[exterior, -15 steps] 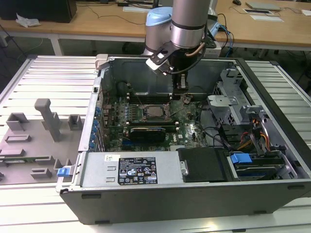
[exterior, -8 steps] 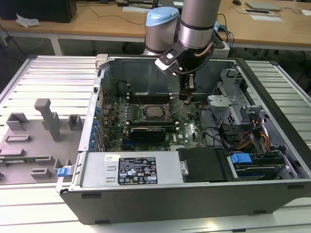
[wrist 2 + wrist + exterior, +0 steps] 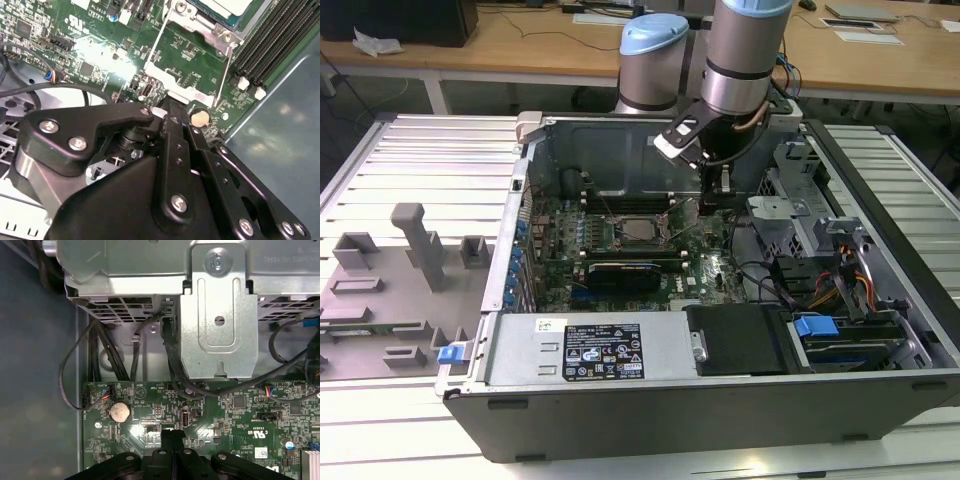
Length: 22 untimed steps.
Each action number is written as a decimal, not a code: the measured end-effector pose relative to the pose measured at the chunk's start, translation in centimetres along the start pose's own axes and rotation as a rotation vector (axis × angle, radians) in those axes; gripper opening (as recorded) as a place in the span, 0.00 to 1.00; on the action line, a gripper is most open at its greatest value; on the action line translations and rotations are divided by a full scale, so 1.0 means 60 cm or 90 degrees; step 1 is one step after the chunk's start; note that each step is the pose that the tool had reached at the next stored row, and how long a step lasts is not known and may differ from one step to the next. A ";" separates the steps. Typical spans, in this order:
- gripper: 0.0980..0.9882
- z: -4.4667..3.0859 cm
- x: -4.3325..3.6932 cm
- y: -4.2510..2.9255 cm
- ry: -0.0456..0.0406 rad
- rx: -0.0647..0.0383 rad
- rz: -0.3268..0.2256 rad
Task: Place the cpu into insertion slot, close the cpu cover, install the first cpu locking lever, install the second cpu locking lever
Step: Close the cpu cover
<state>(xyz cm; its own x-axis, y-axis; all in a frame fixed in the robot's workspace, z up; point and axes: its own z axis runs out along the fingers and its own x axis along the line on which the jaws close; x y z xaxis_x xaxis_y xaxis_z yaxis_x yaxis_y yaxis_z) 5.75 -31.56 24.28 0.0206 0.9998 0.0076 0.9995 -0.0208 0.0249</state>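
Note:
The cpu [image 3: 641,229], with its pale silver top, lies flat in the insertion slot [image 3: 619,236] on the green board; its edge also appears in the second wrist view [image 3: 225,6]. The cpu cover [image 3: 172,84], a thin silvery frame, stands swung open beside the socket, and green board shows through its window. Two thin wire levers [image 3: 155,42] run along its sides, unlatched. My gripper [image 3: 713,200] hangs inside the case on the exterior view's right of the socket. Its black fingers [image 3: 166,440] are pressed together with nothing between them, the tips [image 3: 172,107] right at the cover's free edge.
A round coin battery [image 3: 120,411] sits on the board close to the fingertips. Black memory slots [image 3: 270,45] run past the socket. A metal drive cage [image 3: 220,315] with black cables [image 3: 100,355] stands just beyond the gripper. A grey fixture plate [image 3: 410,250] lies outside the case, on the exterior view's left.

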 end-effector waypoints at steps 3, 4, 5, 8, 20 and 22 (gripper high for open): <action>0.01 0.001 0.000 0.000 0.0001 0.002 0.000; 0.01 0.001 0.000 0.001 0.0001 0.013 0.000; 0.01 0.001 0.000 0.001 0.0000 0.024 0.000; 0.01 0.002 0.000 0.003 0.0000 0.061 0.000; 0.01 0.001 0.000 -0.028 -0.0002 0.066 0.000; 0.01 0.000 0.001 -0.040 -0.0002 0.065 0.000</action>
<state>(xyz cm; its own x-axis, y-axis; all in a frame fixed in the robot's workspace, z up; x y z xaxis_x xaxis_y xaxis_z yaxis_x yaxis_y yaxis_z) 3.36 -31.46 24.20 0.0213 0.9997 0.0073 0.9969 -0.0207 -0.0764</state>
